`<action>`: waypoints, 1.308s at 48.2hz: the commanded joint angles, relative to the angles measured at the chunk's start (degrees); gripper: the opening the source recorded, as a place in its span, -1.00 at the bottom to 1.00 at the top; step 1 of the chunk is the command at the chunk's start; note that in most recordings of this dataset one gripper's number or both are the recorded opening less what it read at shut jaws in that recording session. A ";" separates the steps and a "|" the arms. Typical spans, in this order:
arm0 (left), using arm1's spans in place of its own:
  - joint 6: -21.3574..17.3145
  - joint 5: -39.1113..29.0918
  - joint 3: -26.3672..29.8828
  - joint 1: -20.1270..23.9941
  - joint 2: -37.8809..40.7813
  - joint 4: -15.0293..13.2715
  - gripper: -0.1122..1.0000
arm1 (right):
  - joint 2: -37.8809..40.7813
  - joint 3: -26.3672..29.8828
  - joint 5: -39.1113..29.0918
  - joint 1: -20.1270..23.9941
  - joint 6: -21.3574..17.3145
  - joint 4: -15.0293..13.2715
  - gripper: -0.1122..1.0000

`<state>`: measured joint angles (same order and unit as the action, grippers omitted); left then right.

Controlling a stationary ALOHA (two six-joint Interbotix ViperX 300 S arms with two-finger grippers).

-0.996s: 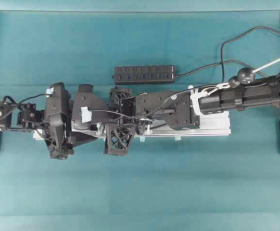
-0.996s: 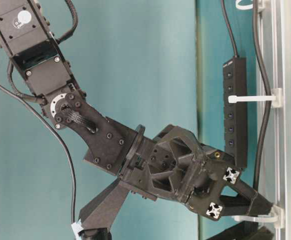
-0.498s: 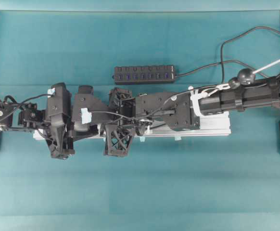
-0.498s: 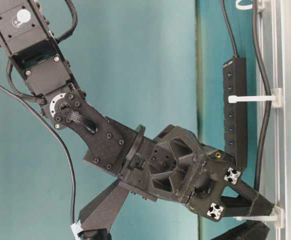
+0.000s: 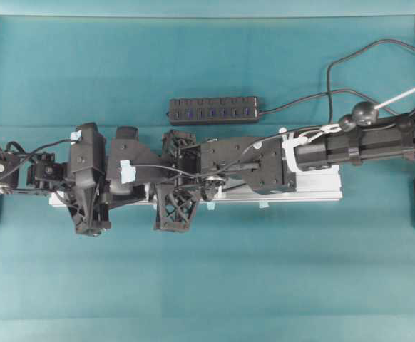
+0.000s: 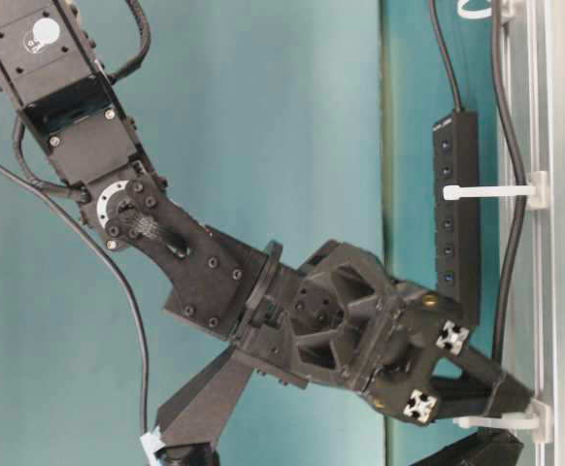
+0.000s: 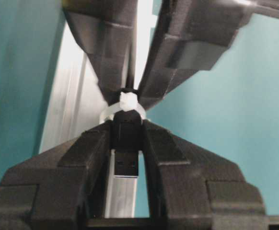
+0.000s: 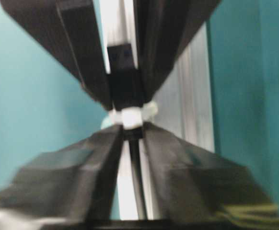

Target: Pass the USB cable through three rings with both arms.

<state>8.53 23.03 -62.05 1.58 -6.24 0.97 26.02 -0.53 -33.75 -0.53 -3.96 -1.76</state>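
A black multi-port hub strip [image 5: 212, 110] lay on the teal table cover [image 5: 207, 278], behind the long silver aluminium rail [image 5: 314, 189] and parallel to it, apart from it. Its own thin black cord [image 5: 300, 101] ran off toward the right edge. In the table-level view the strip [image 6: 454, 214] lay just beside the rail [image 6: 564, 194].

Matt teal cloth on table [image 5: 207, 285], smooth, few faint creases. Rail [image 5: 314, 189]: brushed silver aluminium, slight sheen, grooved. Ring [image 7: 125, 103]: white translucent plastic, semi-gloss. USB cable [image 6: 504, 194] w/ smooth black rubbery jacket; plug [image 7: 126, 143] matt black plastic body, black tip. Both grippers [image 7: 126, 125] [image 8: 129, 132]: matt black plastic, layered rough-ish texture. Hub [image 5: 213, 110] satin black plastic.
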 commanded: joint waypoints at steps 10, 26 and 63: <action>0.00 -3.16 -0.62 -0.26 -1.93 0.18 -0.39 | -2.11 -0.18 0.00 0.26 0.62 0.18 0.30; 0.09 -6.06 -1.41 -0.35 -5.71 0.18 -0.39 | -5.36 -3.16 -0.09 -1.14 0.35 0.00 0.86; -0.18 -18.72 -2.46 -0.44 -19.69 0.09 -0.39 | -21.27 -21.36 4.31 -5.80 0.18 -0.26 0.86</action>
<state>8.35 5.10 -65.48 1.32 -24.17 0.97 7.56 -20.57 -30.41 -6.15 -3.78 -1.93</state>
